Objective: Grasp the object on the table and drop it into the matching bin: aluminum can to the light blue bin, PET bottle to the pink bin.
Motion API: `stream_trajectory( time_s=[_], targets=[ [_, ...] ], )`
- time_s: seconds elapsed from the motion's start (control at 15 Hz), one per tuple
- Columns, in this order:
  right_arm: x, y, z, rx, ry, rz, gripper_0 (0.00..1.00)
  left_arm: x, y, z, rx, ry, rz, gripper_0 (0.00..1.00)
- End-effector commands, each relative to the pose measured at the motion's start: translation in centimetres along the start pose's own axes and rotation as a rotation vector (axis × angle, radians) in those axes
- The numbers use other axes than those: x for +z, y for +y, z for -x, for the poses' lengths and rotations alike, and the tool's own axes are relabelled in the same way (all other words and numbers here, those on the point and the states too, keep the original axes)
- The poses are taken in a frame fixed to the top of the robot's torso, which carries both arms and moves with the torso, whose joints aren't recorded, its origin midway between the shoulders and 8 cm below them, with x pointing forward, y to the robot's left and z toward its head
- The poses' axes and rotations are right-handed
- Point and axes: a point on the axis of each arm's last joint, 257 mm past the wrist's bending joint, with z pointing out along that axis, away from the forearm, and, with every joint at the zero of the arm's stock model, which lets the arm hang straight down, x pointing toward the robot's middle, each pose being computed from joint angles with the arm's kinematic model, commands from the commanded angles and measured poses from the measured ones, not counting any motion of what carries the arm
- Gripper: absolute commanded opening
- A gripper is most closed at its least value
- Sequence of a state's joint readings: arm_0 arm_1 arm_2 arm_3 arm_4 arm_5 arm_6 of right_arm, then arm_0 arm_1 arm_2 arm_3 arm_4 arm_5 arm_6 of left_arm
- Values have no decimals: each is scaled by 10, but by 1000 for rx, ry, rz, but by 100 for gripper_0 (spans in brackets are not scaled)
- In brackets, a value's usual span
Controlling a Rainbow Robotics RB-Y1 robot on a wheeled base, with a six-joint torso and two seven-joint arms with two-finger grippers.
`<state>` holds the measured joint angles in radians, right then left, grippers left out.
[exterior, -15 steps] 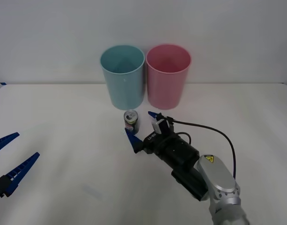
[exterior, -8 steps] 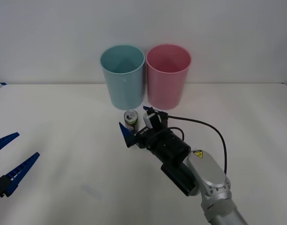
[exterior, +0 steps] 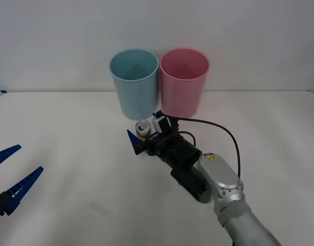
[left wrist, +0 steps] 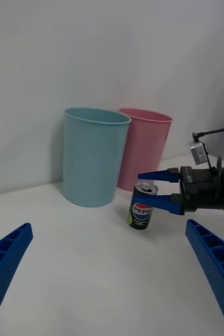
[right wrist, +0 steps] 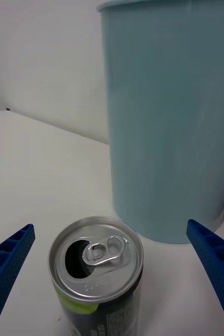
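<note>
Standing on the white counter (exterior: 54, 118) are the light blue bin (exterior: 134, 83) and the pink bin (exterior: 183, 82), side by side. The right gripper (exterior: 142, 129) is spread wide around the can (exterior: 142, 129), not squeezing it. The can sits upright just before the blue bin. The left gripper (exterior: 11, 174) waits spread apart, well away.

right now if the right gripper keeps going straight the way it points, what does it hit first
The aluminum can: it stands upright between the open fingers of the right gripper. Past it in that line is the light blue bin, though depth there is hard to judge.
</note>
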<state>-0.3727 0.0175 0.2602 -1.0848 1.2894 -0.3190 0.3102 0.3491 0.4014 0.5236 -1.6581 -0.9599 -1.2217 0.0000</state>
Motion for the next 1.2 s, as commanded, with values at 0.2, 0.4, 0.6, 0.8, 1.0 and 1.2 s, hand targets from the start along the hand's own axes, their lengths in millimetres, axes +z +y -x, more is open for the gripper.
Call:
stream_trajectory(
  time_s=[0.2,0.4,0.6,0.8,1.0,1.2],
  targets=[
    [12,-7,-8,18,32,-4,100,0,0,0,0,0,0,100],
    [12,-9,-10,15,39,-16,100,0,0,0,0,0,0,100],
    [12,-11,-11,14,42,-23,100,0,0,0,0,0,0,100],
    [12,-11,-11,19,43,-25,61,0,0,0,0,0,0,100],
    [11,-12,-13,26,47,-30,0,0,0,0,0,0,0,100],
    [12,-11,-11,33,43,-28,0,0,0,0,0,0,0,100]
  ],
)
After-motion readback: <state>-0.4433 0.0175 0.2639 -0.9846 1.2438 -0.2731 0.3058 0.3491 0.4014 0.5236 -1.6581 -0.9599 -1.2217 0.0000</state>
